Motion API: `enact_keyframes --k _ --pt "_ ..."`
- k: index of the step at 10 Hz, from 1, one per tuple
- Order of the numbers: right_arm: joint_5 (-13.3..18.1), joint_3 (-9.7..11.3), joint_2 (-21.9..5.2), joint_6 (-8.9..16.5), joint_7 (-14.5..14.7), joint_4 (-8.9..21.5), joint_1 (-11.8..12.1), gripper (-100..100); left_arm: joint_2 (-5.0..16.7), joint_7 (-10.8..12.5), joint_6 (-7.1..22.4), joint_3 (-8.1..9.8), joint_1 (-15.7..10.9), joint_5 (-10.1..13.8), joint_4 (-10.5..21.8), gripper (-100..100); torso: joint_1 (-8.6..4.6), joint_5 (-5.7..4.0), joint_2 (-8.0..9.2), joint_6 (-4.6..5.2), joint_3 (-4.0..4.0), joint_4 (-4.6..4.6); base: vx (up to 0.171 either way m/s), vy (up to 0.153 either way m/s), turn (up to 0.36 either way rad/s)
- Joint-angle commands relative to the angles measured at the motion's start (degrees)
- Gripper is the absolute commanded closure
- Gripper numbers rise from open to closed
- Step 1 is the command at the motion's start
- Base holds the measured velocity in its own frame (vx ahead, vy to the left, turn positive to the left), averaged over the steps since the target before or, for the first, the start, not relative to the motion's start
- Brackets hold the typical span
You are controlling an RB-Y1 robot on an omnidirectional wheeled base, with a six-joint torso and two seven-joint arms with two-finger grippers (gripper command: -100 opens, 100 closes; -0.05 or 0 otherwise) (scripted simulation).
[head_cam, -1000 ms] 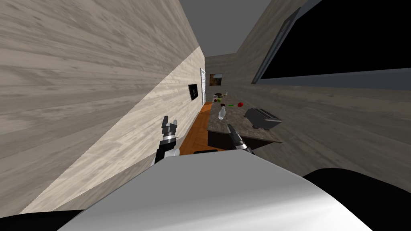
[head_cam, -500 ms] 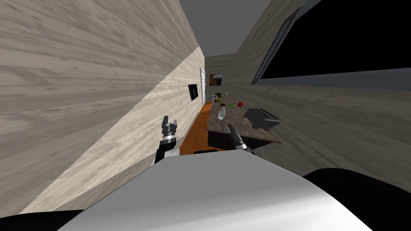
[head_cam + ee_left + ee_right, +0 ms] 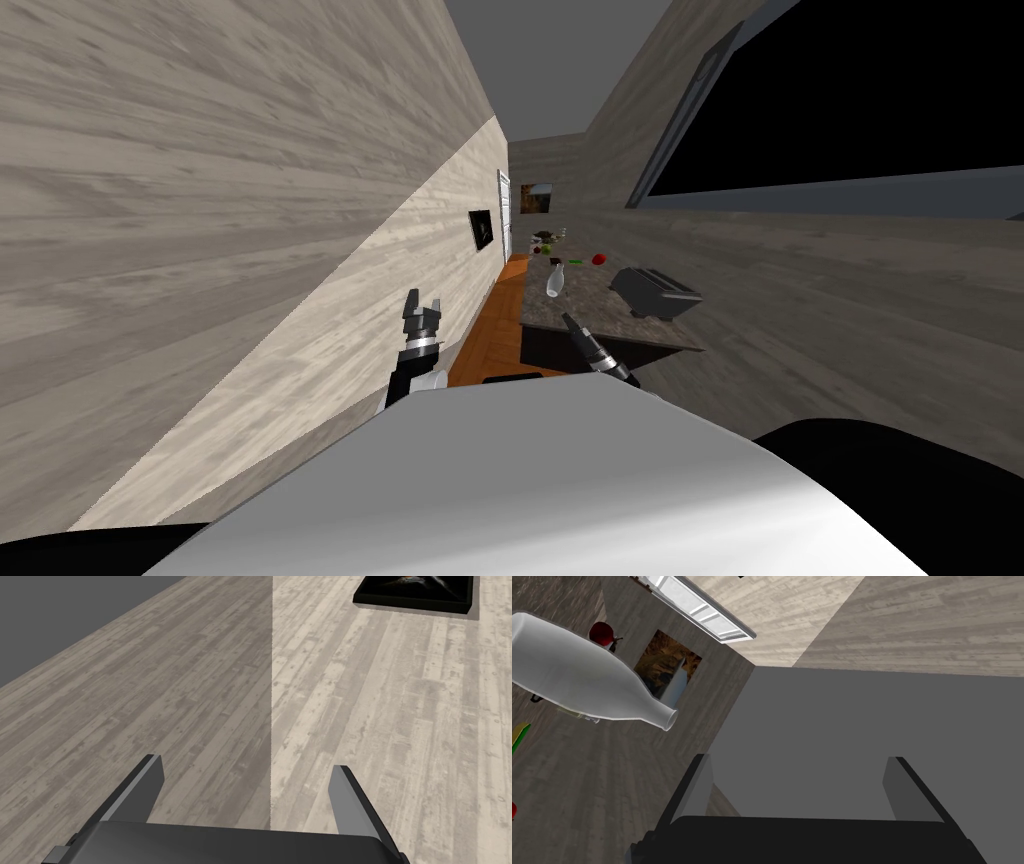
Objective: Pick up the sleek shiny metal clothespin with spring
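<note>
A long stone-patterned counter (image 3: 590, 315) runs ahead on my right, with small things scattered far along it. I cannot pick out the clothespin among them. A thin pale thing (image 3: 579, 716) pokes out from behind a milky-white bottle (image 3: 577, 683) that stands on the counter (image 3: 587, 786); what it is I cannot tell. My right gripper (image 3: 566, 320) hovers over the counter's near end, short of the bottle (image 3: 553, 282). Its fingers (image 3: 697, 788) stand open around nothing, as the right wrist view shows (image 3: 802, 786). My left gripper (image 3: 422, 303) is raised beside the left wall, open and empty (image 3: 247, 791).
A dark toaster (image 3: 655, 293) sits on the counter's right side. Farther along lie a red thing (image 3: 598, 259), a green strip (image 3: 575, 262) and a small dark piece (image 3: 553, 262). An orange wood floor strip (image 3: 490, 320) runs between the left wall and the counter.
My right arm has shifted slightly to the left over the counter's near end, and the head view has drifted a little. The left arm has not moved.
</note>
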Motion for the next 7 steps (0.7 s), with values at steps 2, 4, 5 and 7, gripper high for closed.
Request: enact_keyframes --k 2,4,5,7 --pt "3.34 -1.50 -1.37 -0.37 0.67 1.23 -0.76 -100 0.00 0.00 0.00 0.00 0.00 0.00 0.00 0 -0.03 -0.01 -0.01 0.01 -0.01 0.00 0.000 0.067 -0.016" --pt "6.22 -2.88 -2.62 -0.70 1.35 2.46 -1.51 -100 0.00 0.00 0.00 0.00 0.00 0.00 0.00 0 0.03 0.00 0.00 0.01 0.00 0.00 -0.003 0.074 -0.027" --pt "8.44 -4.37 -4.00 -1.08 2.10 3.82 -2.30 -100 0.00 0.00 0.00 0.00 0.00 0.00 0.00 0 -0.04 -0.01 -0.02 0.00 -0.01 0.00 0.001 0.089 -0.020" --pt "11.42 -5.96 -5.47 -1.52 2.91 5.30 -3.14 -100 0.00 0.00 0.00 0.00 0.00 0.00 0.00 0 0.05 0.01 -0.01 0.02 -0.01 0.00 -0.001 0.096 -0.075"
